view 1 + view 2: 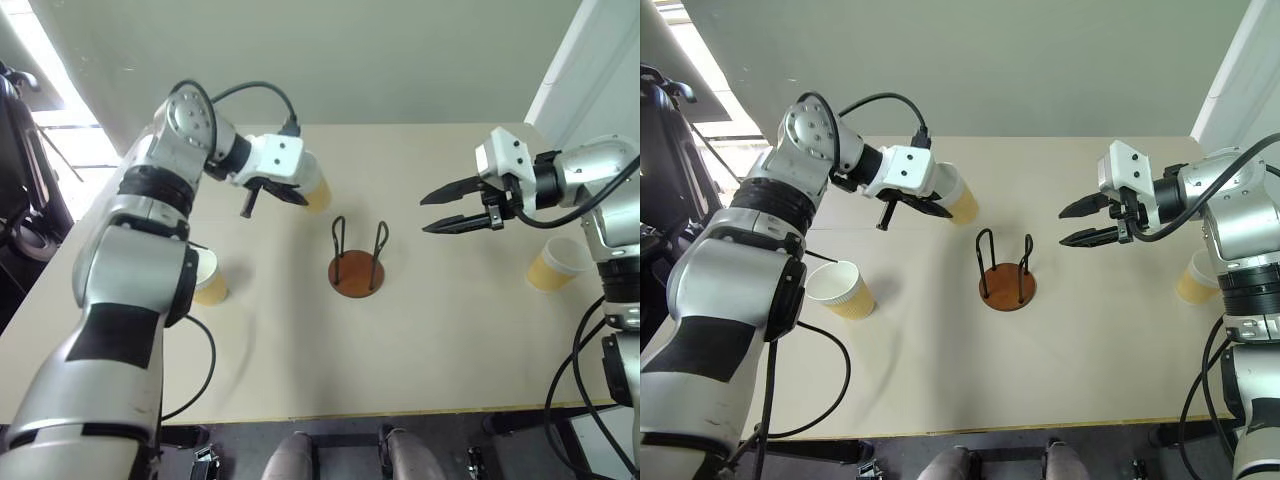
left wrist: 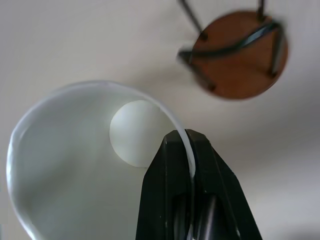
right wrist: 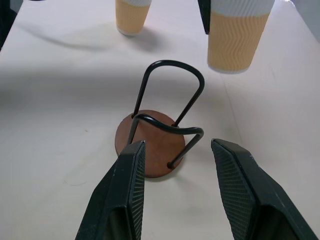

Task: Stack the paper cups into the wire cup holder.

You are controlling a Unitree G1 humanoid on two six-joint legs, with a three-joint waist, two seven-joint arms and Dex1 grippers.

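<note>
A pale worktop carries the scene. The left hand hangs above it, just left of and behind the holder, its two black fingers pressed together on the rim of a cup, one finger inside the white wall and one outside (the cup is clear of the worktop and tilted). The right hand hovers to the right of the holder, pointing towards it, with its fingers partly open and nothing between them. The holder stands upright near the middle of the worktop: a round rust-brown base with two thin black wire loops rising from it, no cup inside. A second cup stands upright on the worktop to the left of the holder, well apart from it, mouth up. A third cup sits near the right edge, below the right arm, also apart from the holder.
</note>
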